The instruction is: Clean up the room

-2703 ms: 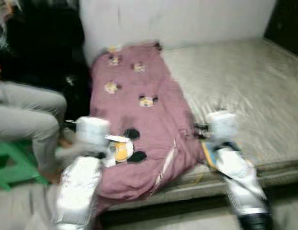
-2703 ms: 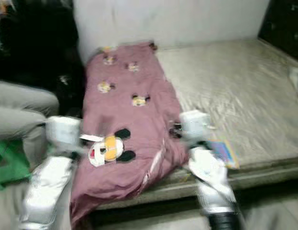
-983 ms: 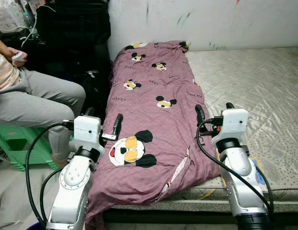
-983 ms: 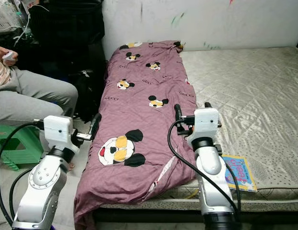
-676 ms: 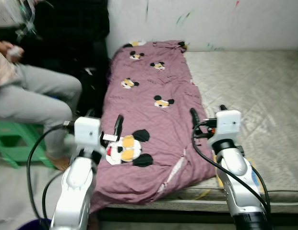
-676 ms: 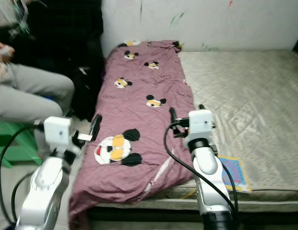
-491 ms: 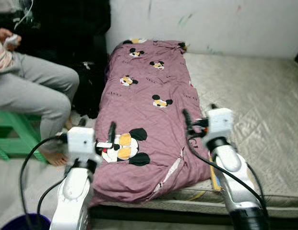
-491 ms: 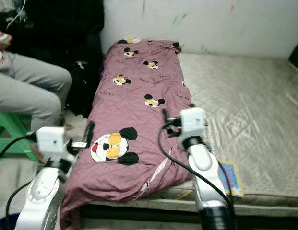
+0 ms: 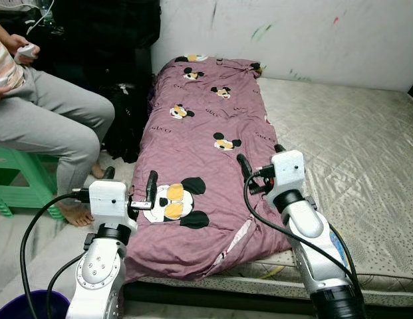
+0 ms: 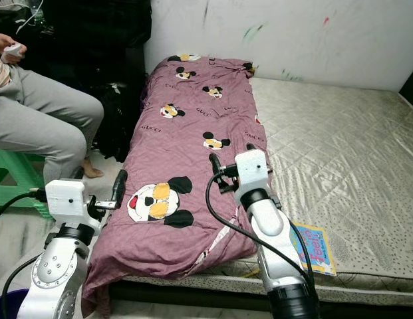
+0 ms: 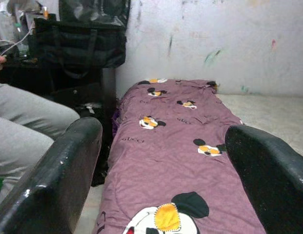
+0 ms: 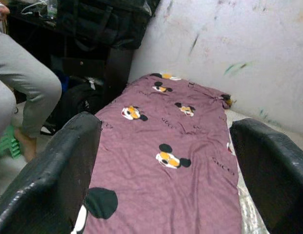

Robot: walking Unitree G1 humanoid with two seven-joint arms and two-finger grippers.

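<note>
I see the purple blanket [image 9: 199, 159] spread along the left side of the bed [image 9: 366, 153]. My left claw [image 9: 130, 186] hovers wide by its near left edge, my right claw [image 9: 259, 163] wide over its right edge. A person [image 9: 46, 126] sits far left.

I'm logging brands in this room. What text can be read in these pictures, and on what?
"GUCCI": printed repeatedly on the purple blanket between the mouse heads, small, only just legible.
Booklet at the mattress edge: large coloured letters on its cover, too blurred to read.
Nothing else legible.
</note>
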